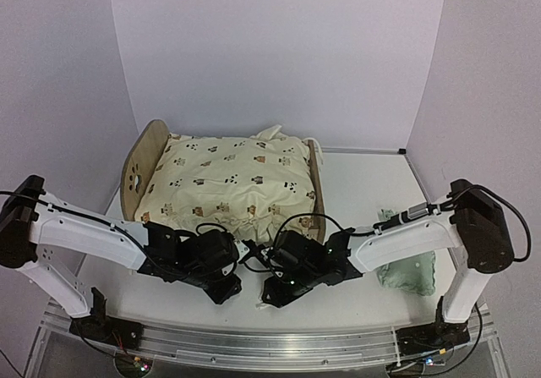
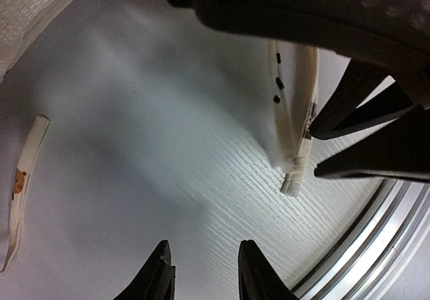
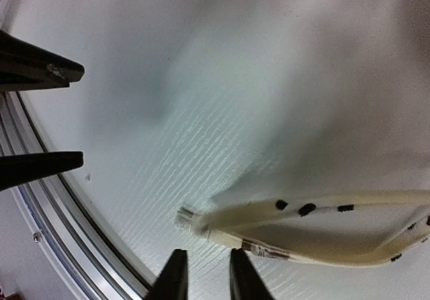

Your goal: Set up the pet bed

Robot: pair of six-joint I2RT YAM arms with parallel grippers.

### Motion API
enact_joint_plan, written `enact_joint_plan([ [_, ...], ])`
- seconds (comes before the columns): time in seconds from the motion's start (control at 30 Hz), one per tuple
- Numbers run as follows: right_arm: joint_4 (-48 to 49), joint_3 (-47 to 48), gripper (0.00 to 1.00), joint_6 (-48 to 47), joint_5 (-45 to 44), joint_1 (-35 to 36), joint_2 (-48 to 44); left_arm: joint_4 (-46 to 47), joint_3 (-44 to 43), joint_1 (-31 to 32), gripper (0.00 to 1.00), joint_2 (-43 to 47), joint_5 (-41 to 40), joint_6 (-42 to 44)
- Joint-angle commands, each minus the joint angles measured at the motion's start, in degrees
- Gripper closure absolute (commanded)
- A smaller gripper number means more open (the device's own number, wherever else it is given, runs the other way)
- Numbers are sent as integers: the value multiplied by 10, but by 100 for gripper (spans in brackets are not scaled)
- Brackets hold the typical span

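The pet bed (image 1: 135, 173) stands on the far left-of-centre part of the desk (image 1: 363, 183). Its arched headboard with the paw-print cutout is at the left end. The cream bear-print cushion (image 1: 228, 179) lies in the frame and covers the base from the headboard to the right-hand rail.

Both arms reach inward along the near side of the desk. They meet just near of the bed, below the cushion's near edge.

The left fingers (image 2: 161, 276) sit left of centre and point down at the desk. They are parted, with bare desk showing in the gap and nothing between them. One loose cushion tie (image 2: 20, 179) lies flat on the desk to their left.

The right fingers (image 3: 176, 280) sit just right of the left ones, close to them but apart. They stand slightly parted, and nothing is in the gap. A second tie (image 3: 228, 221), a folded cream strip with dark marks, rests on the desk with its end just beyond the fingertips. Whether it touches them cannot be told.

The mint green pillow (image 1: 410, 272) lies near the right edge of the desk, beside the right arm and well apart from the bed.
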State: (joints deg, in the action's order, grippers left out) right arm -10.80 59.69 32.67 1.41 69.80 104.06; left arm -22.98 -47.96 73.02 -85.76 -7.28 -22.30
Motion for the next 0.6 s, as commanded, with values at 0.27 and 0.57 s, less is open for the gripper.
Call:
enact_joint_plan([
  [0.27,33,-74,53,24,-31,-5,-99,46,-7,7,66,49,5,14],
  [0.57,6,-91,46,78,-105,-5,-79,65,-8,3,66,45,8,22],
])
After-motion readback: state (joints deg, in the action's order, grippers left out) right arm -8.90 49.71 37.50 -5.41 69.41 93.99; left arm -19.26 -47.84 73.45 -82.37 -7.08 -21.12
